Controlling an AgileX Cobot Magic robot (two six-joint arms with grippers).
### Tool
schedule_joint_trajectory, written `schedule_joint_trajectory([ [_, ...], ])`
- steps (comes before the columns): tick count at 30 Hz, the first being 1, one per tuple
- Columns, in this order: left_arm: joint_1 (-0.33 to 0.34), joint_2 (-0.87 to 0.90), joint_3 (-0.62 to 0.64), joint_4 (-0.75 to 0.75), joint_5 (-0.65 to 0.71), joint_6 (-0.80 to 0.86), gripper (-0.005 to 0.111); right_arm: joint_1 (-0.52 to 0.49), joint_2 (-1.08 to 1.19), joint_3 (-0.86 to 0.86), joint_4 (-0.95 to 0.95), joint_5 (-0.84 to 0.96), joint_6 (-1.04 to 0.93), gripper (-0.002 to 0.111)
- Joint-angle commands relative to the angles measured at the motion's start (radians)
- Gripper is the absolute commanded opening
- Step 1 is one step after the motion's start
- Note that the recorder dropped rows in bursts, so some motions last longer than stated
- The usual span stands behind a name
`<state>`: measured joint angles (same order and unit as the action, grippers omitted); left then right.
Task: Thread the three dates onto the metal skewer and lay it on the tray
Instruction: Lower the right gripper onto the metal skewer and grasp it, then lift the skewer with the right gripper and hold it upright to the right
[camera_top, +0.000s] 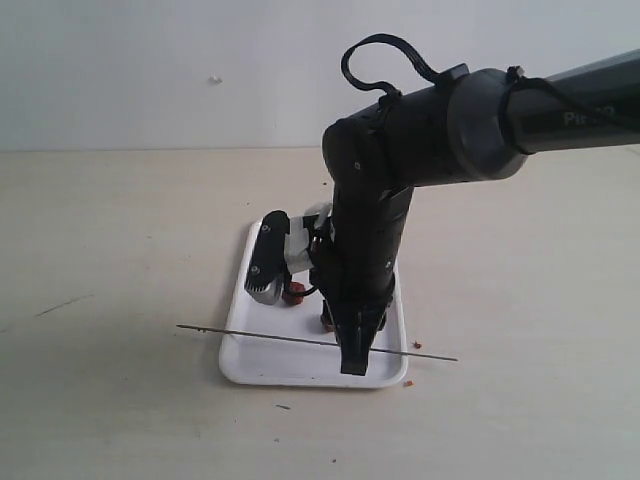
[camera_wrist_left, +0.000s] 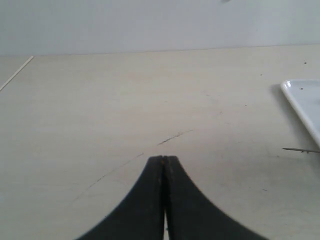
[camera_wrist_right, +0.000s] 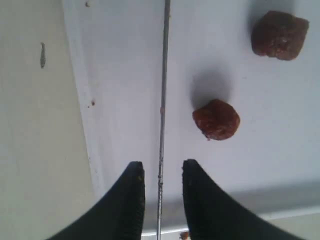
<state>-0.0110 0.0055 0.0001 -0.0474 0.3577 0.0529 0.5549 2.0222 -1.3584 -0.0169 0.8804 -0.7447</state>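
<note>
White tray (camera_top: 258, 362) sits mid-table (camera_top: 120, 250), and the skewer (camera_top: 280, 338) lies across its 6 o'clock edge, running 9 to 3 with both ends overhanging the rim. The right gripper (camera_wrist_right: 162, 167) hangs over it, fingers spread with the rod between them and no contact visible. Three dates (camera_wrist_right: 216, 119) (camera_wrist_right: 278, 34) rest on the tray at 12 o'clock of the skewer, clear of it. The left gripper (camera_wrist_left: 164, 159) is pressed together, empty, over bare table.

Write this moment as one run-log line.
right gripper: open, astride skewer | left gripper: shut, empty | three dates: loose on tray, unthreaded
</note>
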Motion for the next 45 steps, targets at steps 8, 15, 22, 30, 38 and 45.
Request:
schedule_joint_trajectory([
  [8, -0.003, -0.006, 0.0, 0.0, -0.007, -0.001, 0.0, 0.003, 0.016, -0.004, -0.009, 0.032, 0.032, 0.029],
  [15, -0.003, -0.006, 0.0, 0.0, -0.007, -0.001, 0.0, 0.003, 0.085, 0.006, -0.035, 0.018, 0.032, 0.029],
  [22, -0.003, -0.006, 0.0, 0.0, -0.007, -0.001, 0.0, 0.003, 0.137, 0.008, -0.035, 0.003, 0.051, 0.026],
  [30, -0.003, -0.006, 0.0, 0.0, -0.007, -0.001, 0.0, 0.003, 0.133, 0.006, -0.035, 0.003, 0.088, 0.0],
  [38, -0.003, -0.006, 0.0, 0.0, -0.007, -0.001, 0.0, 0.003, -0.048, 0.006, -0.037, 0.014, 0.186, 0.0],
  [45, -0.003, -0.006, 0.0, 0.0, -0.007, -0.001, 0.0, 0.001, -0.297, 0.01, -0.037, -0.003, 0.43, 0.0],
])
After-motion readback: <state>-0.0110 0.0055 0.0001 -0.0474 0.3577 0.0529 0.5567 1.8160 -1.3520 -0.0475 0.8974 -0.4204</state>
